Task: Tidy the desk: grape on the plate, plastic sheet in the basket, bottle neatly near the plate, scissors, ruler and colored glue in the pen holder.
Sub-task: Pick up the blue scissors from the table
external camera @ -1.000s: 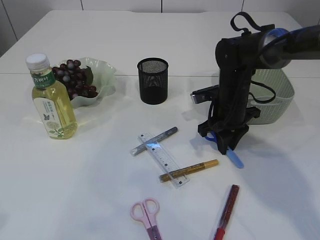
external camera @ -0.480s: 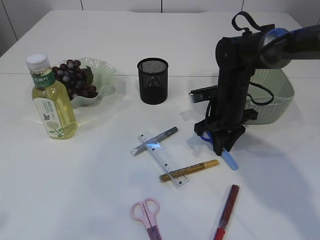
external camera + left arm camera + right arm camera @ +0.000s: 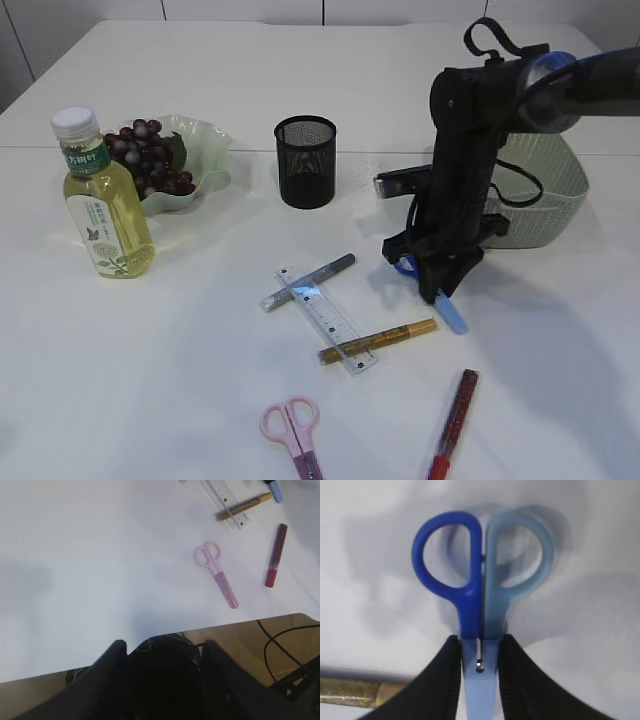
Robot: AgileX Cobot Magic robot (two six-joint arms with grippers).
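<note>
Claw (image 3: 479,680) on right arm clamps blue scissors (image 3: 482,587) above table (image 3: 180,350)

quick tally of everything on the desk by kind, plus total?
Scissors: 2, pink scissors and blue scissors held in the right arm's jaws
Glue pens: 3, silver glue pen, gold glue pen, red glue pen
Ruler: 1
Bottle: 1
Grape bunch: 1
Plate: 1
Pen holder: 1
Basket: 1
Total: 11
</note>
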